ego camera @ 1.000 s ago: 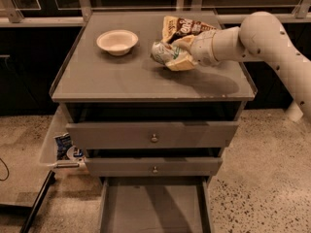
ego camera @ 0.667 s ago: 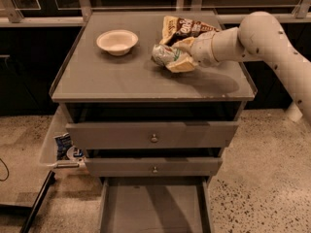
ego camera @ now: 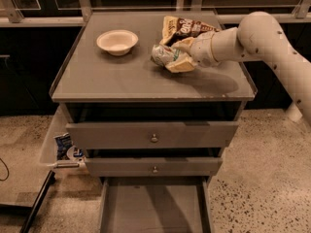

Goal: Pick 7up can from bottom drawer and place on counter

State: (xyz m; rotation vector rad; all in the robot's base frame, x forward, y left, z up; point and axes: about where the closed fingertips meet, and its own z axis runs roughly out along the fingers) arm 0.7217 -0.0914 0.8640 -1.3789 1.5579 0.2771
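Left: a cream bowl (ego camera: 117, 41) stands on the counter (ego camera: 112, 79). Centre: the 7up can (ego camera: 159, 54), tilted on its side, lies low over the counter, just right of the bowl; whether it touches the surface cannot be told. The gripper (ego camera: 171, 56) reaches in from the right, its pale fingers (ego camera: 181, 65) opening around the can. A chip bag (ego camera: 188, 27) lies just behind. Below, the bottom drawer (ego camera: 153, 210) stands pulled open.
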